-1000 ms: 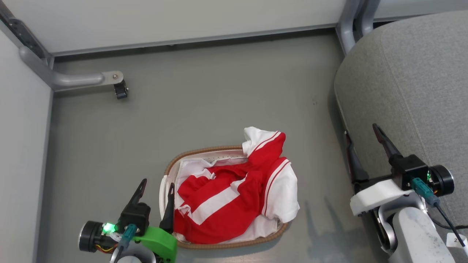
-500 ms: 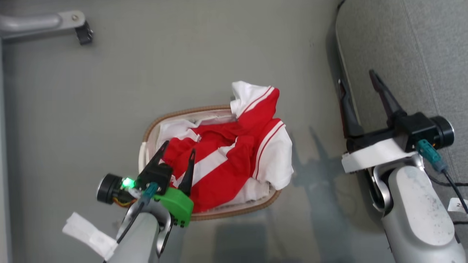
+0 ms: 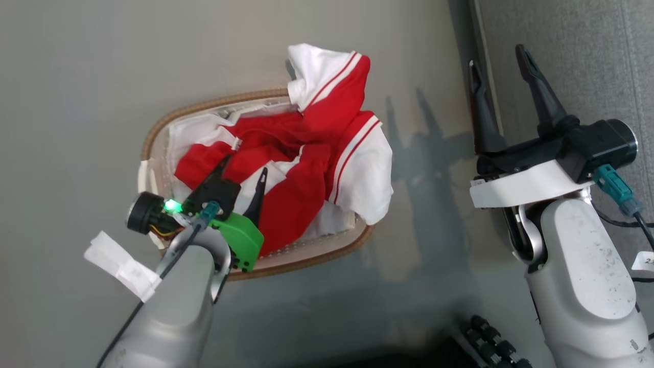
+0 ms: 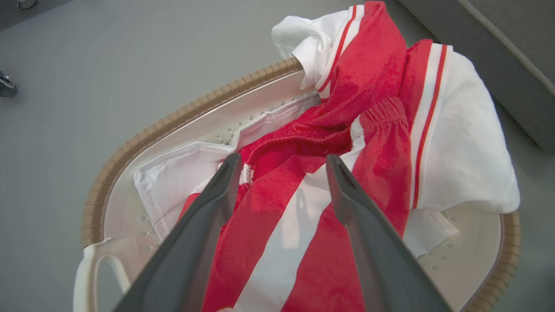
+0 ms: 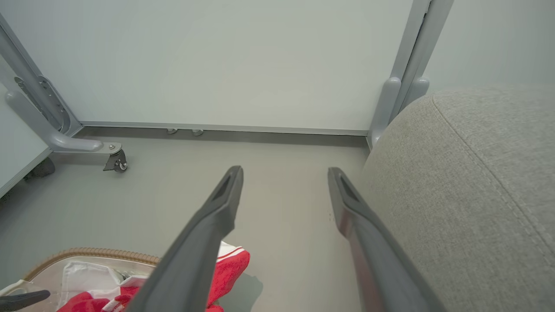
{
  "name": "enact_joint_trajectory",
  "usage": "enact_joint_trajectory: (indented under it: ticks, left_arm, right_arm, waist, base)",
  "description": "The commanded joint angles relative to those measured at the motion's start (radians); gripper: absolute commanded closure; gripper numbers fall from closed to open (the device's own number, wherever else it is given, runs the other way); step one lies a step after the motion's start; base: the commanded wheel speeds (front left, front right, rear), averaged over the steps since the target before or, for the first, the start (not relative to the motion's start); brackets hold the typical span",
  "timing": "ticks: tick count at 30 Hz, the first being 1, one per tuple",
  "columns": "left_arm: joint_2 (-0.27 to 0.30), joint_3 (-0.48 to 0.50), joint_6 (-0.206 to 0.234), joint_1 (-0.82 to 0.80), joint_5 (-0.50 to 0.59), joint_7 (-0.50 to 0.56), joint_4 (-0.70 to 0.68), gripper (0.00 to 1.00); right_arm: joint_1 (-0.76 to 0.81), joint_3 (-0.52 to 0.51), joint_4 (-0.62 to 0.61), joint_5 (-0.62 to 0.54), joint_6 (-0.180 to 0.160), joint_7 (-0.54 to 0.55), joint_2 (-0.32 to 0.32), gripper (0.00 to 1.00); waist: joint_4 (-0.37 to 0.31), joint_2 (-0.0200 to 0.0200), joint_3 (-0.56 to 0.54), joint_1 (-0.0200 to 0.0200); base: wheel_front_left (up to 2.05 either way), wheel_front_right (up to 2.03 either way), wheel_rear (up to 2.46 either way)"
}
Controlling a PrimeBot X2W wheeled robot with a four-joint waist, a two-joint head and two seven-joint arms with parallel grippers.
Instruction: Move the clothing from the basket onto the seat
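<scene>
Since the earlier frame, the left gripper point(image 3: 246, 164) has come from outside the near-left rim of the basket point(image 4: 173, 121) to a position over the clothing point(image 3: 306, 168). The head camera has also tipped downward, so the whole scene sits higher in that view.

Clothing: a loose heap of red-and-white sports garments fills the basket, with one white sleeve draped over the right rim and a striped fold rising above the far rim. Judged soft, light and limp, it should bunch and trail when lifted, and may drag a neighbouring garment or the white liner point(image 4: 173, 182) along. The raised red fold with the elastic band near the basket's centre looks the best place to pinch.

Left gripper: fingers spread apart and empty, pointing down and forward, tips just above the red cloth at the near-left part of the heap.

Right gripper point(image 3: 496, 56): fingers likewise apart, holding nothing, poised above the floor point(image 3: 102, 76) beside the edge of the grey seat point(image 3: 587, 51), well apart from the basket.
</scene>
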Motion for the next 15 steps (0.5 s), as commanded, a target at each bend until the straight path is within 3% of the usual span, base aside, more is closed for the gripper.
enact_joint_trajectory:
  ticks: [1, 11, 15]
  left_arm:
    - [0.017, -0.004, -0.004, -0.035, 0.012, -0.001, 0.02, 0.0]
    - [0.05, -0.023, 0.033, -0.177, 0.039, -0.001, 0.235, 0.0]
    - [0.052, -0.022, 0.069, -0.237, 0.04, -0.001, 0.334, 0.0]
  right_arm:
    - [-0.009, 0.002, 0.004, 0.009, -0.001, -0.005, 0.0, 0.0]
    - [-0.03, 0.023, 0.004, 0.037, -0.001, -0.005, 0.005, 0.0]
    - [-0.027, 0.038, 0.005, 0.043, -0.001, -0.005, 0.006, 0.0]
  waist:
    - [-0.052, 0.0, 0.089, -0.0001]
    - [-0.081, 0.0, 0.172, -0.0001]
    - [-0.09, 0.0, 0.191, -0.0001]
  base:
    - [0.0, 0.0, 0.0]
    - [0.0, 0.0, 0.0]
    - [0.0, 0.0, 0.0]
